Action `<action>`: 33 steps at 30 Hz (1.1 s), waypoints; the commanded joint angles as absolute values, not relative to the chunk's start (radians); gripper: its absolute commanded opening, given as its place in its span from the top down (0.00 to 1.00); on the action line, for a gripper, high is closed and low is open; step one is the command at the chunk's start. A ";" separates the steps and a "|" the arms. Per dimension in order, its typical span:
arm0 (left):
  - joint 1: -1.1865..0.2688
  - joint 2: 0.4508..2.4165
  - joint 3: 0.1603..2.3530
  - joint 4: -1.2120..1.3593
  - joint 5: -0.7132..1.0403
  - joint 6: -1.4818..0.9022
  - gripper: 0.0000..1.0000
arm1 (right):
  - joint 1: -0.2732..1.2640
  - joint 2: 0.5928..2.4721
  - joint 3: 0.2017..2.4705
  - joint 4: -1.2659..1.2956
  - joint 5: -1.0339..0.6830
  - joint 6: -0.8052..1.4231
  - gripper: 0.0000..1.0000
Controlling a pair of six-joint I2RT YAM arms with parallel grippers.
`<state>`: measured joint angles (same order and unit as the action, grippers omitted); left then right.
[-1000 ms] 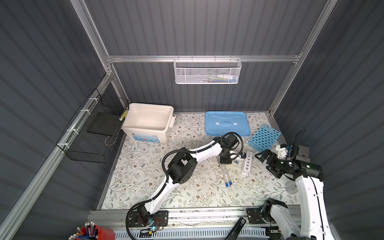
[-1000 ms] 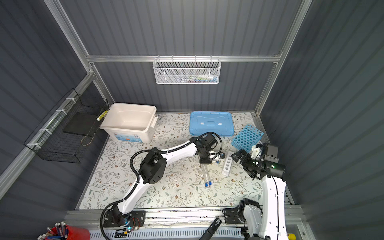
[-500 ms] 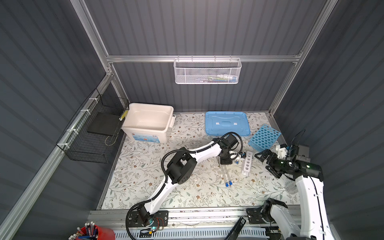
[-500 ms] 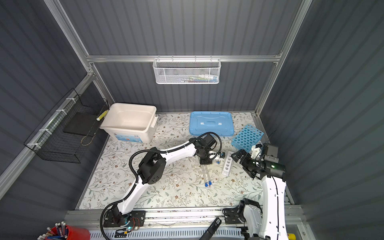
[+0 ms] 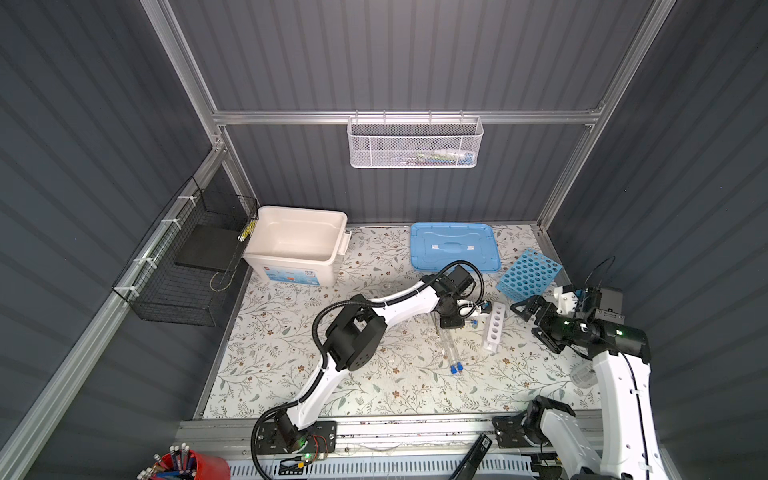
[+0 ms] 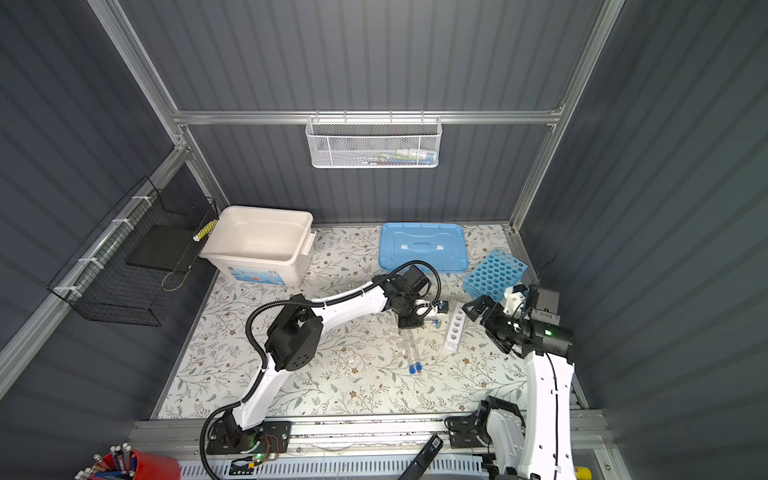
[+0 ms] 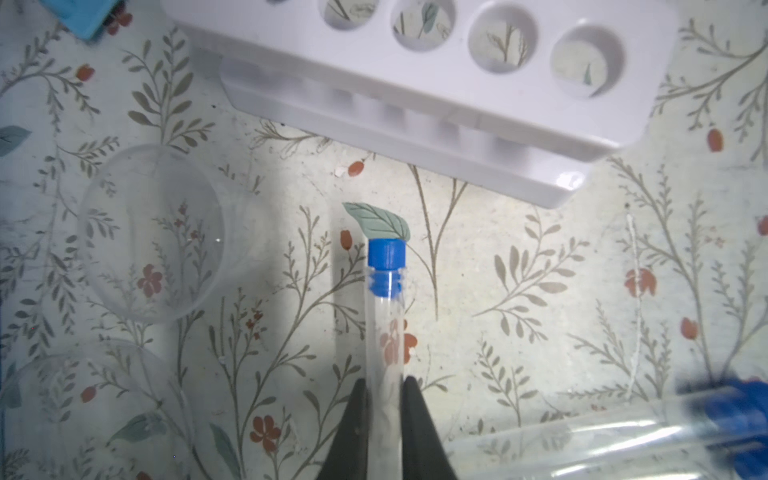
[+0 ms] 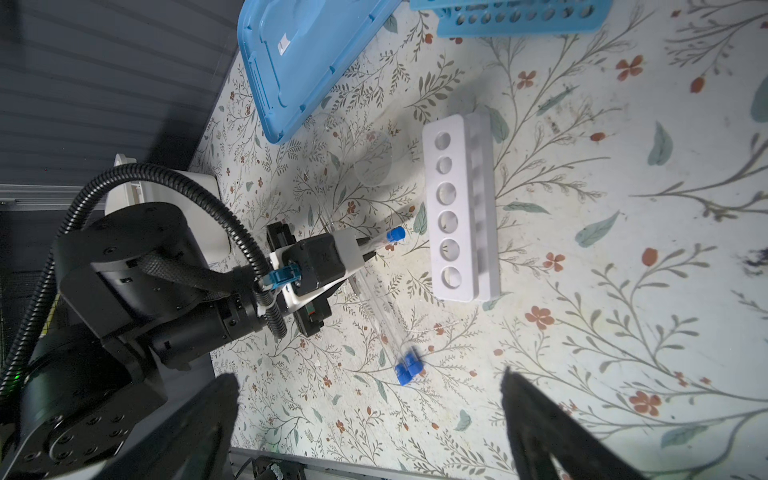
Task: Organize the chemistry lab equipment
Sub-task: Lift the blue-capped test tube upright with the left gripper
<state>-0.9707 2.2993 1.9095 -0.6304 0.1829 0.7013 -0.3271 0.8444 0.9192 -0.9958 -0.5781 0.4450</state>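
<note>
Beside the white rack on the bench, your left fingers are pinched tight on a blue-capped tube, cap toward the rack. Your right fingers stand wide apart, holding nothing, near the blue rack. Two more tubes lie flat nearby.

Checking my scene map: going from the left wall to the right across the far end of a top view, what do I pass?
Black wire basket → white bin → light-blue lid → blue many-holed rack.

The tube is clear and glossy, the white rack smooth plastic, the floral tabletop matt, faintly scuffed.
</note>
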 commanded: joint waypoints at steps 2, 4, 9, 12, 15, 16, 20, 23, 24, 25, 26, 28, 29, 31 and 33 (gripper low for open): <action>-0.972 2.238 1.892 -0.610 0.222 0.665 0.95 | -0.339 0.842 0.955 -1.000 -0.594 0.454 0.01; -0.970 2.215 1.876 -0.590 0.234 0.650 0.95 | -0.344 0.842 0.966 -0.999 -0.613 0.456 0.01; -0.967 2.148 1.825 -0.540 0.243 0.618 0.94 | -0.348 0.841 0.991 -1.009 -0.672 0.451 0.01; -0.962 2.104 1.786 -0.504 0.241 0.595 0.95 | -0.349 0.834 0.994 -1.001 -0.700 0.468 0.01; -0.961 2.056 1.734 -0.446 0.243 0.576 0.95 | -0.349 0.829 1.000 -0.972 -0.751 0.516 0.01; -0.960 2.045 1.727 -0.442 0.244 0.572 0.95 | -0.349 0.821 1.002 -0.960 -0.761 0.531 0.01; -0.956 1.992 1.685 -0.411 0.237 0.551 0.96 | -0.348 0.795 1.007 -0.975 -0.789 0.547 0.01; -0.942 1.938 1.623 -0.346 0.270 0.505 0.95 | -0.349 0.778 0.981 -0.961 -0.837 0.581 0.01; -0.939 1.920 1.603 -0.323 0.284 0.489 0.95 | -0.348 0.769 0.968 -0.948 -0.856 0.600 0.02; -0.934 1.902 1.582 -0.300 0.296 0.471 0.95 | -0.348 0.760 0.952 -0.934 -0.875 0.617 0.02; -0.932 1.882 1.560 -0.281 0.304 0.458 0.95 | -0.348 0.751 0.939 -0.926 -0.889 0.631 0.03; -0.926 1.845 1.522 -0.243 0.318 0.432 0.95 | -0.348 0.740 0.922 -0.921 -0.908 0.641 0.05; -0.923 1.825 1.502 -0.226 0.322 0.419 0.95 | -0.348 0.738 0.915 -0.923 -0.913 0.644 0.06; -0.919 1.786 1.462 -0.189 0.322 0.397 0.94 | -0.348 0.736 0.900 -0.920 -0.928 0.649 0.10; -0.919 1.754 1.434 -0.170 0.359 0.383 0.94 | -0.347 0.744 0.891 -0.922 -0.935 0.648 0.13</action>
